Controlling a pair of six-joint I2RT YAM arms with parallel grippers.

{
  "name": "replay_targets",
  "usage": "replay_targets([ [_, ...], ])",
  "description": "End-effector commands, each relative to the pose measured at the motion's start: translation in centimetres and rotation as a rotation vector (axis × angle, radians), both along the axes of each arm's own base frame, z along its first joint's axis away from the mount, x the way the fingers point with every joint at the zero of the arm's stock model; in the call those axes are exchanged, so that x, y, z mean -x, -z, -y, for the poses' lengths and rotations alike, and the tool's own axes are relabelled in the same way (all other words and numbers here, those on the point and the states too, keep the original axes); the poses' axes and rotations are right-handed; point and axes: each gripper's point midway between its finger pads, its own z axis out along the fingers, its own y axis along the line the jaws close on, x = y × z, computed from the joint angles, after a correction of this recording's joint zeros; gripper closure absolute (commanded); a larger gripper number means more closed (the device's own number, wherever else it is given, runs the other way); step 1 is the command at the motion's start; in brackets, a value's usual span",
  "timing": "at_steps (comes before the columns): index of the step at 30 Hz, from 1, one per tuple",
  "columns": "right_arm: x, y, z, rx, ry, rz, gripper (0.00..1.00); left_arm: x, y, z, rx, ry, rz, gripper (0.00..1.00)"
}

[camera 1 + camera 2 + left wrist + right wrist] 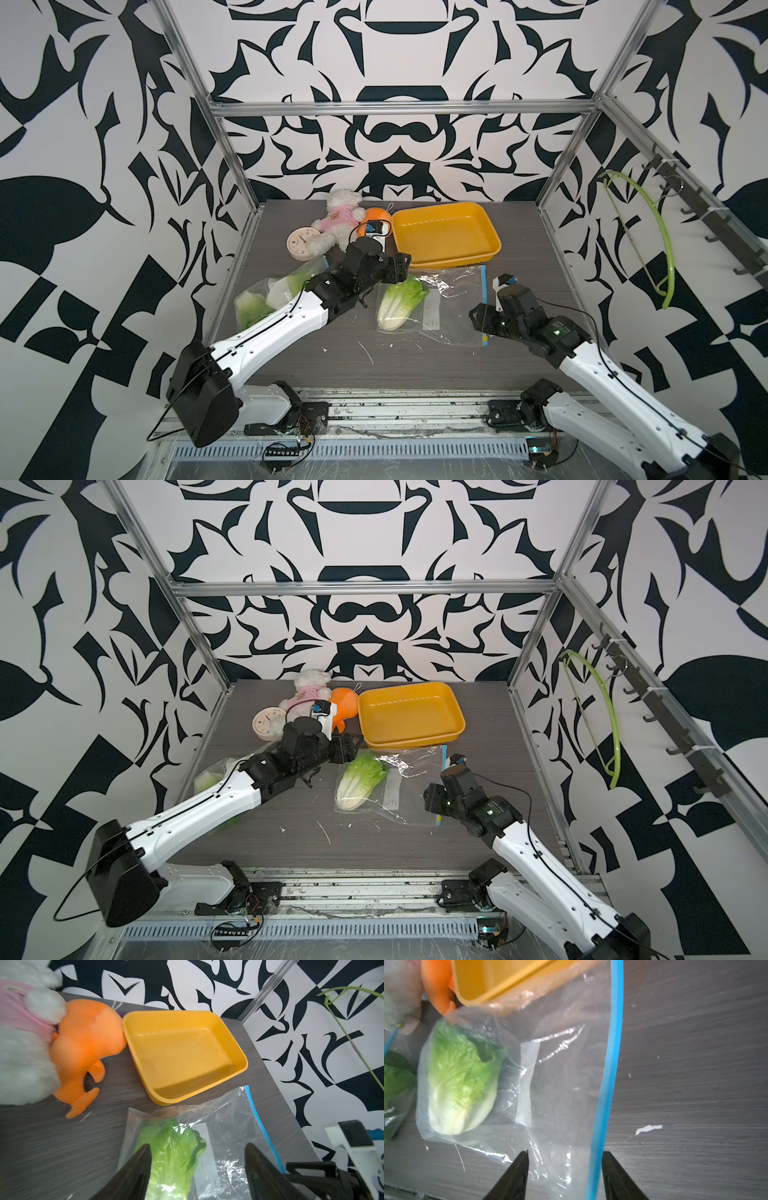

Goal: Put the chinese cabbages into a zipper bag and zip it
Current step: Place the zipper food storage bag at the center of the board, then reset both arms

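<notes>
At the near end of the zipper bag (566, 1064), the right gripper (566, 1152) stands with its jaws apart. One tip is over the clear film and the other over bare table (695, 1084), with the blue zip strip (610, 1064) running between them, and it grips nothing. Across the bag, the left gripper (197, 1145) is likewise spread wide and empty. It is poised above the leafy end of the cabbage (172, 1147) that lies inside the bag, white base toward the robot. The bag lies flat on the table, its far edge just beside or touching the yellow tray (494, 245). The strip looks flat and straight along its visible length, which suggests the zip is shut, though the views cannot confirm the seal. Farther to the robot's left, partly under the left arm, a second bag (257, 291) holds two more cabbages (249, 309). So all three heads appear bagged, split over two bags. What I judge remains is checking both seals; whether the second is closed cannot be told.
</notes>
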Motion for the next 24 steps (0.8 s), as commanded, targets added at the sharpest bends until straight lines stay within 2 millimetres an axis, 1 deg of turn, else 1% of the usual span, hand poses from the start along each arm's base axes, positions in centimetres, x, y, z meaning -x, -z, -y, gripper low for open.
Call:
replay_targets([
  [1,-1.6,-4.7,1.6,0.103,0.019,0.13,0.21,-0.3,-0.5,-6.1,-0.127,-0.163,0.044,0.16],
  [2,-1.9,-5.6,2.4,0.143,0.035,0.162,0.11,-0.4,-0.7,-8.1,-0.141,-0.213,0.045,0.1],
  [3,-2.3,-6.6,3.1,0.184,0.052,0.19,0.04,-0.6,-0.9,-10.3,-0.156,-0.274,0.044,0.05],
  [4,-2.5,-7.2,3.9,0.223,0.074,0.211,0.01,-0.9,-1.0,-12.6,-0.174,-0.346,0.047,0.01],
  [6,-3.2,-8.3,6.1,0.331,0.144,0.256,0.01,-1.3,-1.2,-17.8,-0.211,-0.496,0.055,0.01],
  [8,-4.0,-8.6,8.0,0.43,0.214,0.279,0.01,-1.6,-1.1,-22.6,-0.22,-0.636,0.042,0.01],
  [9,-4.5,-8.6,8.8,0.478,0.238,0.289,0.0,-1.8,-0.7,-25.1,-0.222,-0.703,0.033,0.01],
  [10,-5.0,-8.4,9.3,0.511,0.258,0.294,0.01,-2.1,-0.3,-27.0,-0.224,-0.756,0.024,0.01],
  [12,-6.3,-7.8,10.6,0.571,0.296,0.298,0.0,-2.7,1.6,-31.0,-0.238,-0.861,-0.017,0.01],
  [13,-6.8,-7.5,11.1,0.59,0.311,0.298,0.01,-2.8,2.3,-32.5,-0.246,-0.901,-0.031,0.01],
  [15,-8.0,-6.3,13.0,0.619,0.378,0.286,0.0,-3.2,3.9,-35.5,-0.254,-0.993,-0.023,0.01],
  [17,-9.1,-4.6,14.6,0.603,0.424,0.271,0.0,-3.9,5.6,-37.1,-0.244,-1.032,0.02,0.01],
  [19,-10.3,-2.9,15.8,0.596,0.447,0.253,0.01,-4.4,7.8,-37.7,-0.279,-1.029,0.041,0.01],
  [22,-12.0,-0.8,16.2,0.632,0.43,0.252,0.0,-5.1,10.0,-37.5,-0.328,-0.99,0.051,0.01],
  [24,-12.7,1.3,16.8,0.648,0.437,0.241,0.0,-5.6,11.4,-37.0,-0.321,-0.955,0.084,0.01],
])
